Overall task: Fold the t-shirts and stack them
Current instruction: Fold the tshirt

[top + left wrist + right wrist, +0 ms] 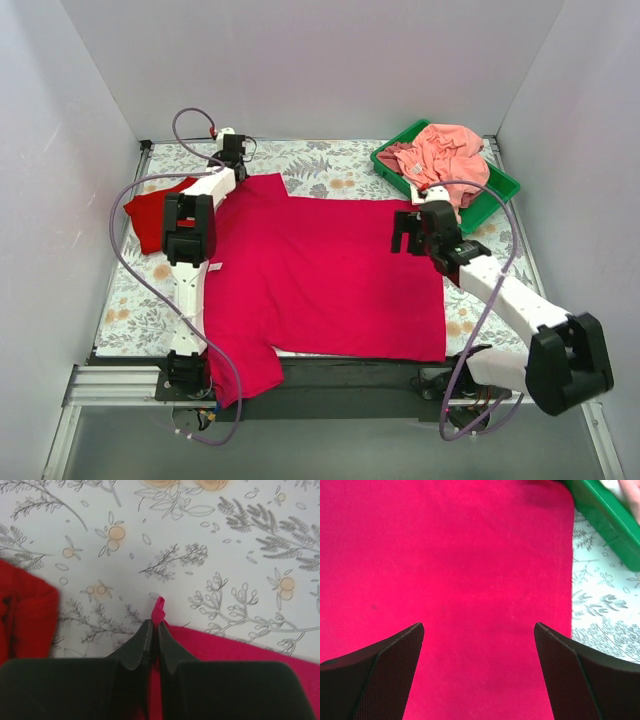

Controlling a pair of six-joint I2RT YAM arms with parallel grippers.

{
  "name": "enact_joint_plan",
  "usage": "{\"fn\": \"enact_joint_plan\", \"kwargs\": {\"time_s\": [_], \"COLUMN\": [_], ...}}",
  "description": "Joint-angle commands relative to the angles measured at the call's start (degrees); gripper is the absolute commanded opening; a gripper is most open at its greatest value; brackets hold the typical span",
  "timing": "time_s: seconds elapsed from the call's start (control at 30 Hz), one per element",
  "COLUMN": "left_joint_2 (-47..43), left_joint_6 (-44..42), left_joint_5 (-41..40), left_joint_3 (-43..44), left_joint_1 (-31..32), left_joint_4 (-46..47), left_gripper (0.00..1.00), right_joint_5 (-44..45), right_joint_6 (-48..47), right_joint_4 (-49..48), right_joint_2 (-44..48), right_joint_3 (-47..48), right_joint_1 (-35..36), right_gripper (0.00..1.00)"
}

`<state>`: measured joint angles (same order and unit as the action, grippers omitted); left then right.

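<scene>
The large crimson-magenta t-shirt [320, 270] lies spread flat on the floral cloth, one sleeve hanging over the near edge. The smaller scarlet-red t-shirt [150, 215] lies bunched at the left. My left gripper [230, 158] is at the magenta shirt's far left corner. In the left wrist view it [152, 627] is shut on a pinch of magenta cloth [159, 611], with the red shirt [25, 615] to its left. My right gripper [405, 235] hovers over the shirt's right side. In the right wrist view it [479, 627] is open and empty above the magenta cloth [470, 555].
A green plastic tray [500, 190] stands at the far right with a salmon-pink cloth [445, 155] heaped in it; its wall shows in the right wrist view [605, 520]. The grey floral-print cloth [330, 160] covers the table. White walls enclose three sides.
</scene>
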<state>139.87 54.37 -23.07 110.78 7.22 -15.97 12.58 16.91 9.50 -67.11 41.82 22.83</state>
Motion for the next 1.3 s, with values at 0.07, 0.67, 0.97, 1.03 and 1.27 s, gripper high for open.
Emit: {"fn": "enact_joint_plan", "kwargs": {"time_s": [0.07, 0.67, 0.97, 1.03, 1.27], "left_joint_2": [-7.51, -15.33, -16.65, -16.91, -17.97], "left_joint_6": [-1.02, 1.09, 0.91, 1.09, 1.18], "left_joint_5": [1.00, 10.06, 10.24, 9.63, 10.06], "left_joint_3": [-9.17, -16.47, -17.18, -17.53, -18.23], "left_joint_1": [-1.69, -1.69, -1.69, -1.69, -1.69], "left_joint_4": [2.77, 8.67, 9.02, 9.11, 9.64], "left_gripper": [0.00, 0.00, 0.00, 0.00, 0.00], "right_joint_5": [19.56, 36.02, 35.50, 35.50, 36.46], "right_joint_6": [14.54, 22.73, 21.24, 21.41, 22.99], "right_joint_4": [-0.62, 26.10, 26.45, 27.06, 29.44], "right_joint_2": [-14.67, -65.16, -65.69, -65.69, -63.94], "right_joint_3": [13.97, 66.81, 63.91, 62.95, 59.53], "right_joint_1": [4.85, 1.61, 1.52, 1.34, 0.73], "right_gripper": [0.96, 0.94, 0.91, 0.89, 0.84]}}
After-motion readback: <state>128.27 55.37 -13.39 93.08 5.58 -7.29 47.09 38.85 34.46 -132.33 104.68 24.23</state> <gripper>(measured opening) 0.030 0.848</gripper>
